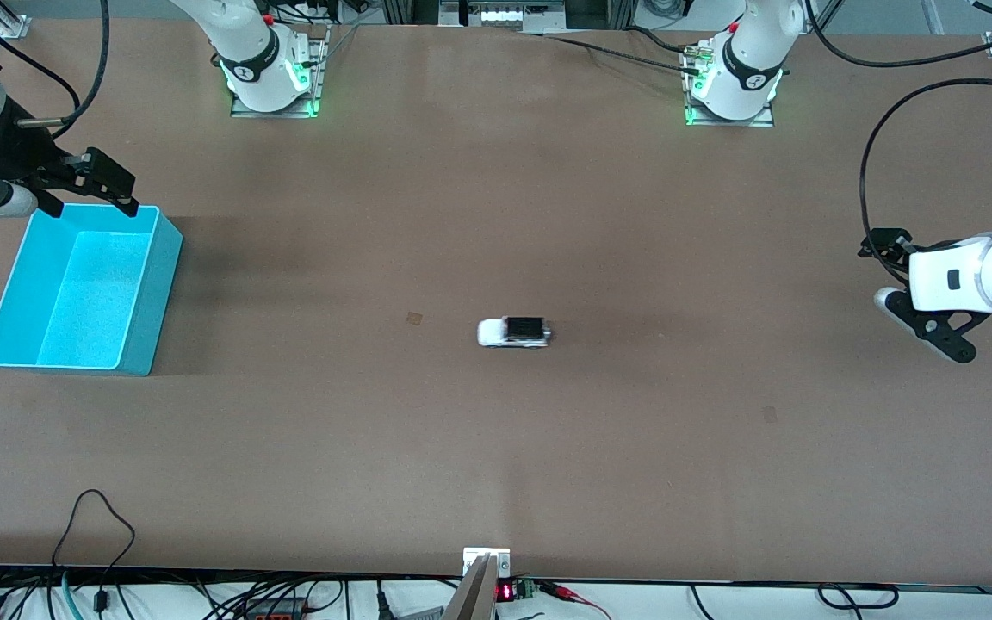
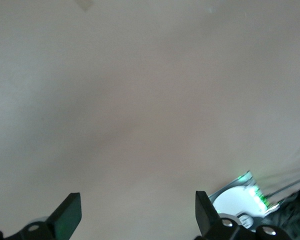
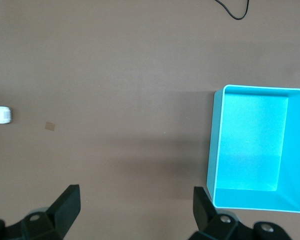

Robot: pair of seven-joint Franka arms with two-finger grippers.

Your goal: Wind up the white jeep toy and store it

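Note:
The white jeep toy (image 1: 513, 331), with a black roof panel, stands on its wheels near the middle of the brown table. Its end also shows at the edge of the right wrist view (image 3: 0, 115). The cyan bin (image 1: 151, 301) stands empty at the right arm's end of the table and shows in the right wrist view (image 3: 212, 145). My right gripper (image 1: 91, 205) hangs open and empty over the bin's rim on the robots' side (image 3: 135, 210). My left gripper (image 1: 901, 293) is open and empty over bare table at the left arm's end (image 2: 137, 215), well away from the jeep.
Two small tape marks lie on the table, one beside the jeep toward the bin (image 1: 414, 319) and one nearer the front camera (image 1: 770, 414). The arm bases (image 1: 272, 73) (image 1: 733, 82) stand along the robots' edge. Cables (image 1: 91, 517) trail along the edge nearest the front camera.

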